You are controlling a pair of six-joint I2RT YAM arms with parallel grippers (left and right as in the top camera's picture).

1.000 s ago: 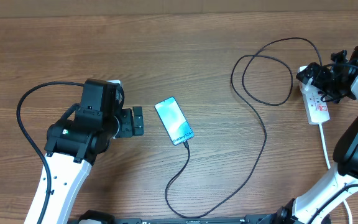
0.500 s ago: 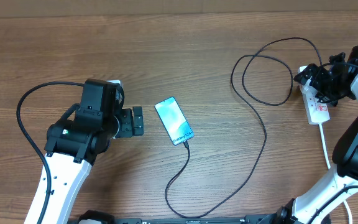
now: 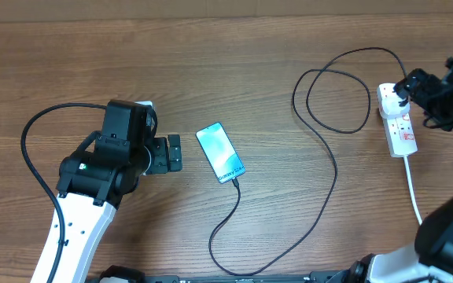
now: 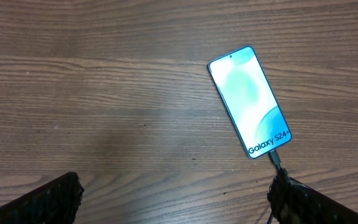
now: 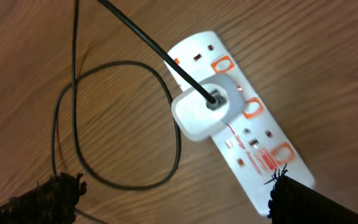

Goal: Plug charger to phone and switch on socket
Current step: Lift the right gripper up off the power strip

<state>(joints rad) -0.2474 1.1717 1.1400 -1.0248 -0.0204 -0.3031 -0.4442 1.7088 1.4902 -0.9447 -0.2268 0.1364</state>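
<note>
Nearest me, the long thin black charger cable (image 3: pixel 321 204) dips to its lowest bend at 6 o'clock, close to the near edge of the brown wood-grain table (image 3: pixel 211 63). From there its small connector tip (image 3: pixel 235 181) runs up into the 5 o'clock end of the slim light-blue glossy phone (image 3: pixel 220 153).

The phone lies flat and slightly slanted near mid-table, its screen lit and its black lettering at the connector end. My left hand (image 3: pixel 174 153) hovers just at its 9 o'clock, fingers spread and holding nothing. Bare wood lies between the two, with more toward 12 o'clock.

Toward 3 o'clock there is an open stretch before the cable climbs and curls into a loose loop at 1 o'clock.

The white elongated power strip with red markings (image 3: pixel 398 122) sits near the right edge, and its thick white cord (image 3: pixel 411 185) trails back toward 5 o'clock. A white plug block (image 5: pixel 201 112) is seated in it, with the black cable entering the block. My right hand (image 5: pixel 173 196) hangs over the strip, fingers wide apart and empty. I cannot tell how the switches are set.
</note>
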